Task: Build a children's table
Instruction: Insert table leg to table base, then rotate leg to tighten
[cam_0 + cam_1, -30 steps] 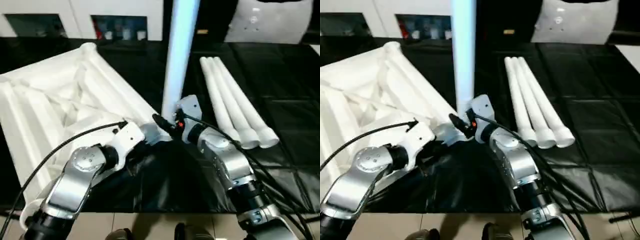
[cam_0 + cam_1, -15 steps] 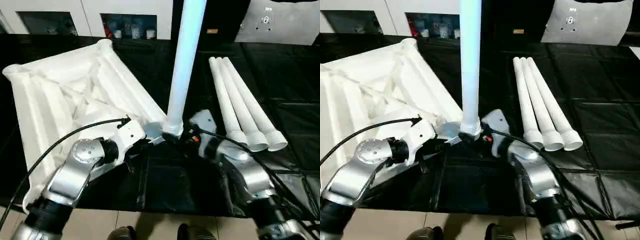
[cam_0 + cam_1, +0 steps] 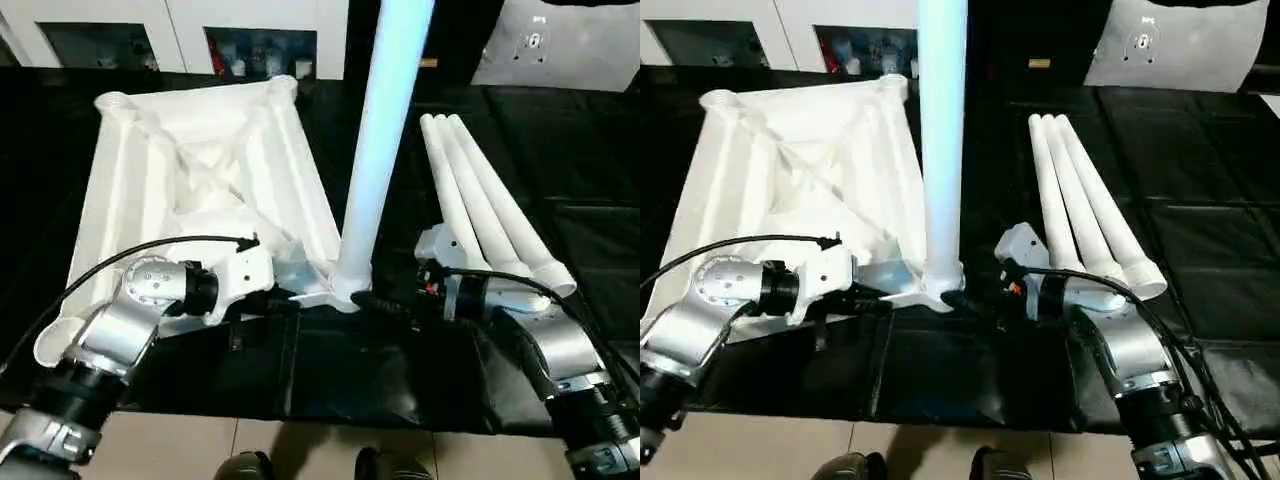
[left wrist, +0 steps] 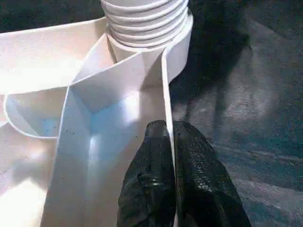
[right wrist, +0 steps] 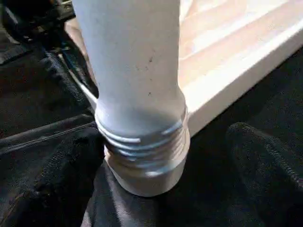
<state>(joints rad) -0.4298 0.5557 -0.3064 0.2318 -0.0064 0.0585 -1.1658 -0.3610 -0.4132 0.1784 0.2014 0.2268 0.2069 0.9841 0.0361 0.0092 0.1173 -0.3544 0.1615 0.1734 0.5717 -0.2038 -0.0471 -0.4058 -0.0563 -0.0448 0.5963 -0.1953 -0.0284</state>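
Note:
The children's table top [image 3: 200,170] lies upside down on black cloth, ribbed underside up. One white leg [image 3: 380,150] stands upright in its near right corner socket [image 3: 345,295]; its threaded end [image 5: 142,146] sits in the socket collar. Three more legs [image 3: 480,200] lie side by side to the right. My left gripper [image 3: 290,295] is shut on the top's thin rim wall [image 4: 165,94] just beside that socket. My right gripper [image 3: 385,303] is open, and its fingers [image 5: 265,165] stand apart on either side of the leg's base without touching it.
Black cloth [image 3: 560,150] covers the work surface. Its front edge [image 3: 330,418] runs just below my forearms, with floor beyond. White cabinets [image 3: 260,40] and a grey panel [image 3: 560,45] stand at the back.
My right gripper has opened and let go of the upright leg, which stays standing in the socket. The camera has shifted. The left gripper's hold is unchanged.

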